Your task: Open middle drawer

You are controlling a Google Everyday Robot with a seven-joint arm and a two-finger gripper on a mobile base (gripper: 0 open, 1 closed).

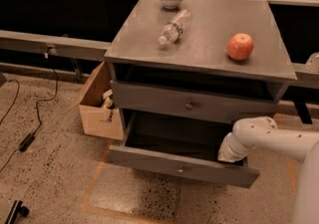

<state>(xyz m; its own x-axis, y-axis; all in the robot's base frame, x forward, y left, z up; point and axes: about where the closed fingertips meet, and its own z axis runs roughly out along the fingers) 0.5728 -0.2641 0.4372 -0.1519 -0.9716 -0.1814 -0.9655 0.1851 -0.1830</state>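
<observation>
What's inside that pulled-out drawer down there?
The middle drawer shows only a dark, bare-looking floor. The gripper dips into its right end and covers that corner; the drawer above overhangs the back part, so anything there is hidden.
</observation>
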